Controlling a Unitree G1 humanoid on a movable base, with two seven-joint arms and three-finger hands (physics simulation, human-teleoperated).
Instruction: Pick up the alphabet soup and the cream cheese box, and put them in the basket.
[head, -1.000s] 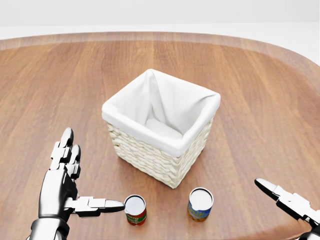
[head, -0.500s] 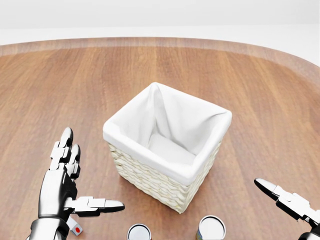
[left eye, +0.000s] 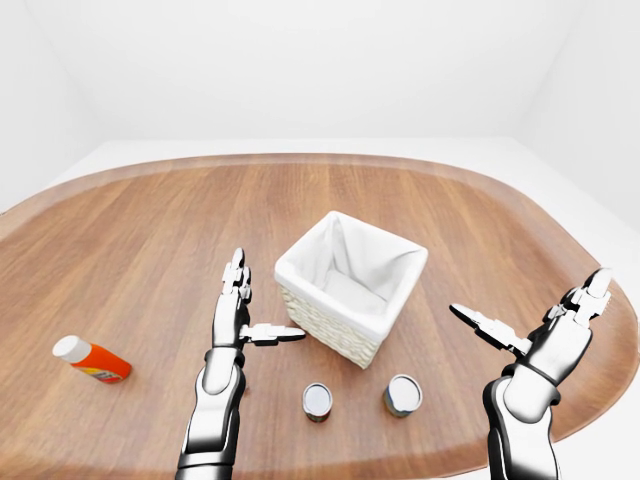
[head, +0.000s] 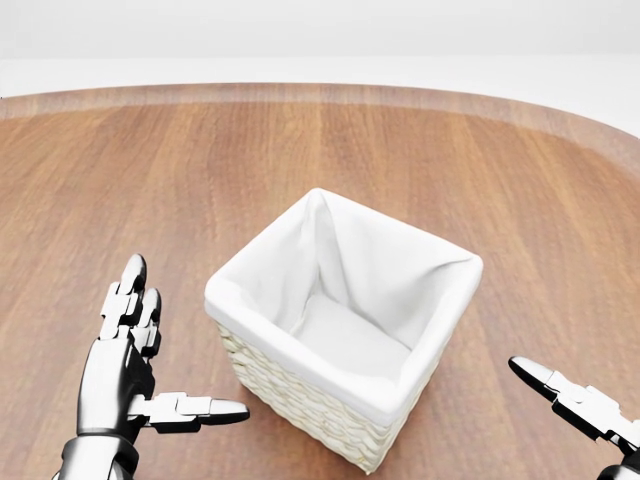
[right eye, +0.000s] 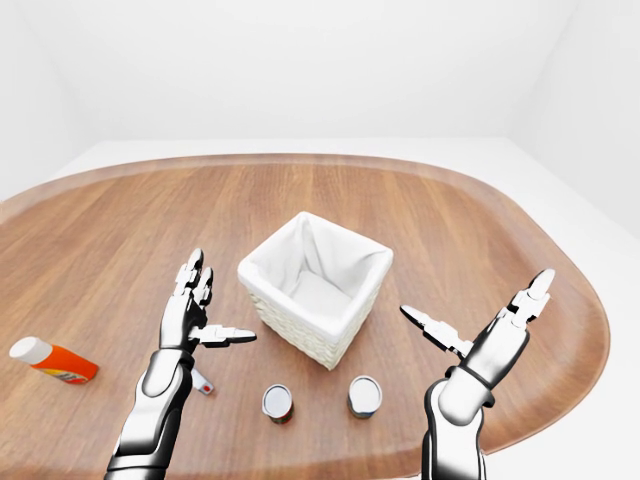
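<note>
The wicker basket (head: 285, 398) with a white cloth lining stands in the middle of the wooden table, with nothing inside it. Two cans (left eye: 317, 400) (left eye: 402, 395) stand just below it in the left-eye view; I cannot read their labels from above. A small white and red box (right eye: 204, 383) lies under my left hand in the right-eye view. My left hand (head: 175, 350) is open to the left of the basket, fingers up and thumb pointing right. To the basket's right my right hand (left eye: 528, 300) is open too. Neither hand touches anything.
An orange bottle with a white cap (left eye: 90, 360) lies on its side at the far left of the table. The oval table's edge (left eye: 600, 400) curves close behind my right arm. White floor and walls surround the table.
The whole head view has shifted, so the camera moved. The basket slid down and looks larger, and both cans dropped out of the bottom edge. My hands hold the same pose.
</note>
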